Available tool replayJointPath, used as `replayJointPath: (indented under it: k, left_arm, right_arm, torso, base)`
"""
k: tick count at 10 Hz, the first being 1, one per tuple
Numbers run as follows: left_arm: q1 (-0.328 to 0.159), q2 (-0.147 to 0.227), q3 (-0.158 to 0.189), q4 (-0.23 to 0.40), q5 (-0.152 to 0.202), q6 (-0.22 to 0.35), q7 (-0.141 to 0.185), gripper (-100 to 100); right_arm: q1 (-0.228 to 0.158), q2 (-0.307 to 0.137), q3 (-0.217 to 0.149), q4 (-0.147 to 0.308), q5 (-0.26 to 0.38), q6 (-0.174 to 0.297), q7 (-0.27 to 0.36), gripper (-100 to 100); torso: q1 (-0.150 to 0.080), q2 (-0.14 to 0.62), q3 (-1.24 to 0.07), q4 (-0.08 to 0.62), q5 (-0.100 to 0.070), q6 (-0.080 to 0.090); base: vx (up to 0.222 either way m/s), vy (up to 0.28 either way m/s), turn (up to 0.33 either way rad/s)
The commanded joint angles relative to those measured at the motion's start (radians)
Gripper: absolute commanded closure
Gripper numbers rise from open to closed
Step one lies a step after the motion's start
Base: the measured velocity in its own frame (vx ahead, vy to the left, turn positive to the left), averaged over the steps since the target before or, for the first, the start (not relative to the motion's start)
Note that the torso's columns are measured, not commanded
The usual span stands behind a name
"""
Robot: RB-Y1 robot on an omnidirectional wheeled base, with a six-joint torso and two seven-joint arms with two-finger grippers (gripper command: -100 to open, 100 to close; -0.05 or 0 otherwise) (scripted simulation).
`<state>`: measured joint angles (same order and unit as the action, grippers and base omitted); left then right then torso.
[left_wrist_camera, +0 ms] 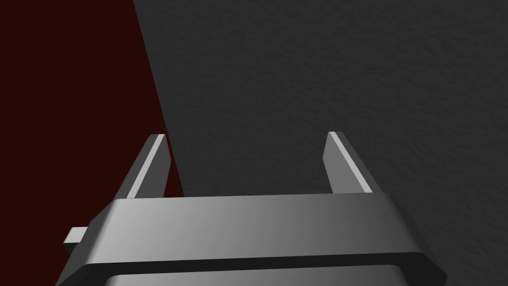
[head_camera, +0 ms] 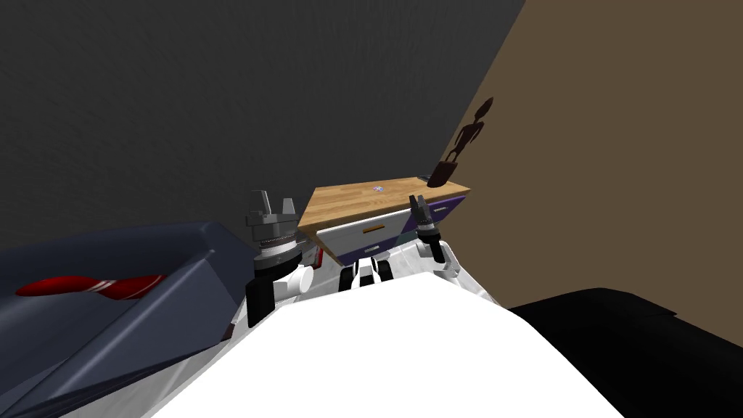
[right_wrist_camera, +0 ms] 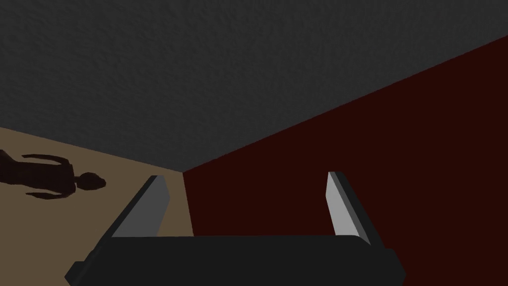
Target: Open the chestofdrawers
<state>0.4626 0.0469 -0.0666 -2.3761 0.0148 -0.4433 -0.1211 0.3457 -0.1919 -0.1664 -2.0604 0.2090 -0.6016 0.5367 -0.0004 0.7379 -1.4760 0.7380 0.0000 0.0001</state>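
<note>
Two grippers are hanging ahead of me, both with fingers spread apart and gripping nothing: the left gripper is standing beside the near-left corner of the chest of drawers, and the right gripper is hovering before its drawer fronts. That chest is sitting in the corner where a dark grey wall is meeting a tan wall, its wooden top carrying a dark figurine at the far right end. Crowding in on the left is a dark blue bed with a red cushion; a black shape is lying to the right.
</note>
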Motion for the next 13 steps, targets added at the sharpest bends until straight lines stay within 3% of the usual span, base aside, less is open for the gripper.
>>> replayJointPath:
  k: [1, 4, 5, 7, 10, 12, 13]
  left_arm:
    - [0.0, 0.0, 0.0, 0.0, 0.0, 0.0, 0.0, 0]
    - [0.0, 0.0, 0.0, 0.0, 0.0, 0.0, 0.0, 0]
    - [0.0, 0.0, 0.0, 0.0, 0.0, 0.0, 0.0, 0]
    - [0.0, 0.0, 0.0, 0.0, 0.0, 0.0, 0.0, 0]
    - [0.0, 0.0, 0.0, 0.0, 0.0, 0.0, 0.0, 0]
    - [0.0, 0.0, 0.0, 0.0, 0.0, 0.0, 0.0, 0]
    - [0.0, 0.0, 0.0, 0.0, 0.0, 0.0, 0.0, 0]
  right_arm:
    - [-0.025, -0.01, -0.018, 0.036, 0.033, -0.018, 0.079, -100]
    - [-0.046, -0.018, -0.036, 0.067, 0.064, -0.034, 0.156, -100]
    - [-0.066, -0.026, -0.054, 0.099, 0.095, -0.05, 0.185, -100]
    - [-0.066, -0.026, -0.054, 0.099, 0.095, -0.05, 0.226, -100]
    - [-0.107, -0.038, -0.092, 0.167, 0.161, -0.083, 0.319, -100]
    - [-0.107, -0.038, -0.092, 0.167, 0.161, -0.083, 0.363, -100]
    - [-0.127, -0.044, -0.112, 0.204, 0.195, -0.099, 0.399, -100]
  torso:
    - [0.0, 0.0, 0.0, 0.0, 0.0, 0.0]
    - [0.0, 0.0, 0.0, 0.0, 0.0, 0.0]
    - [0.001, 0.0, 0.0, 0.0, 0.0, 0.0]
    - [0.001, 0.0, 0.0, 0.0, 0.0, 0.0]
    - [0.0, 0.0, 0.0, 0.0, 0.0, 0.0]
    - [0.001, 0.0, 0.0, 0.0, 0.0, 0.0]
    - [-0.001, 0.0, 0.0, 0.0, 0.0, 0.0]
  base:
    - [-0.018, 0.048, 0.008]
    - [-0.014, 0.035, 0.008]
    - [-0.022, 0.067, 0.013]
    - [-0.015, 0.047, 0.003]
    - [-0.018, 0.051, 0.014]
    - [-0.014, 0.045, 0.001]
    - [-0.016, 0.04, 0.014]
